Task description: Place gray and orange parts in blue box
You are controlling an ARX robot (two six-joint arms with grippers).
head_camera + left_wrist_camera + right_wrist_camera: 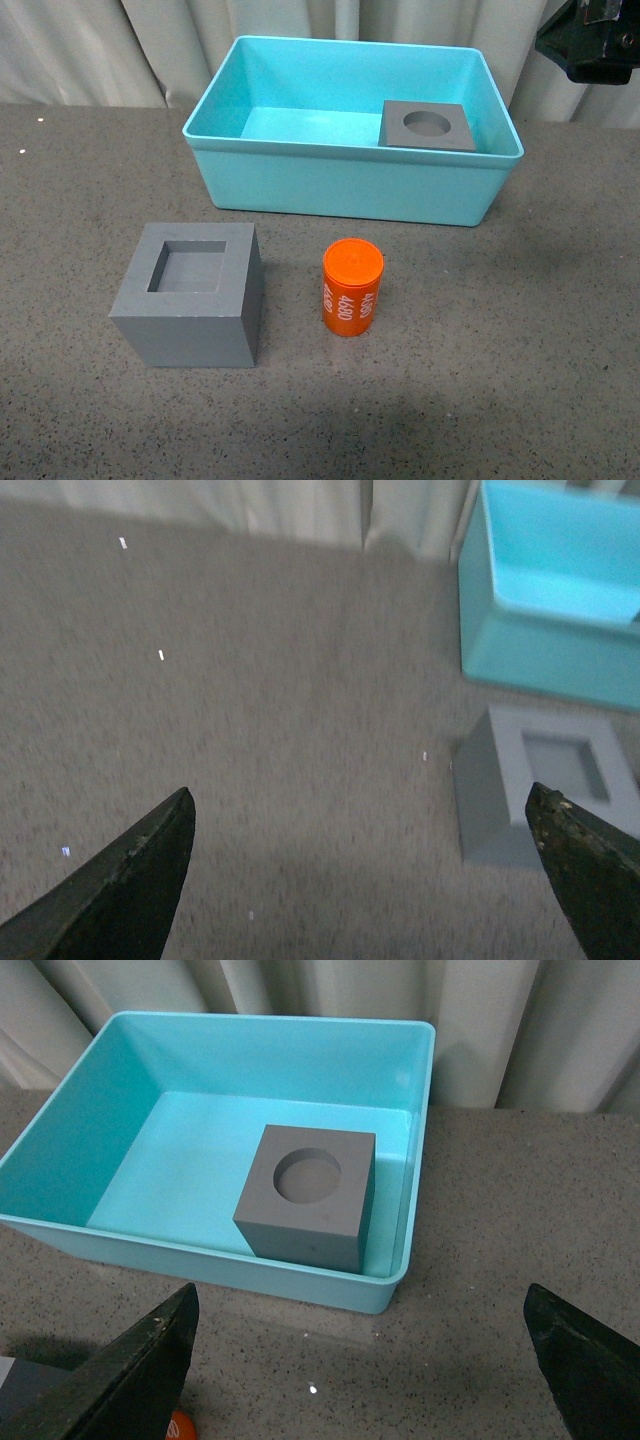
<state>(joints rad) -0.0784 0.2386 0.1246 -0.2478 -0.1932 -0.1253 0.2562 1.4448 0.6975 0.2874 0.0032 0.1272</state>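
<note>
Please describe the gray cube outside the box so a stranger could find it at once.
Start from the big light-blue box at the back of the table. In front of its left end stands a gray cube, left of an orange cylinder. Its top has a square recess; the cube inside the box has a round one.

Count: two gray cubes, square-recess cube (188, 296) and round-recess cube (428, 126) — one orange cylinder (352, 287), one blue box (340, 180).
</note>
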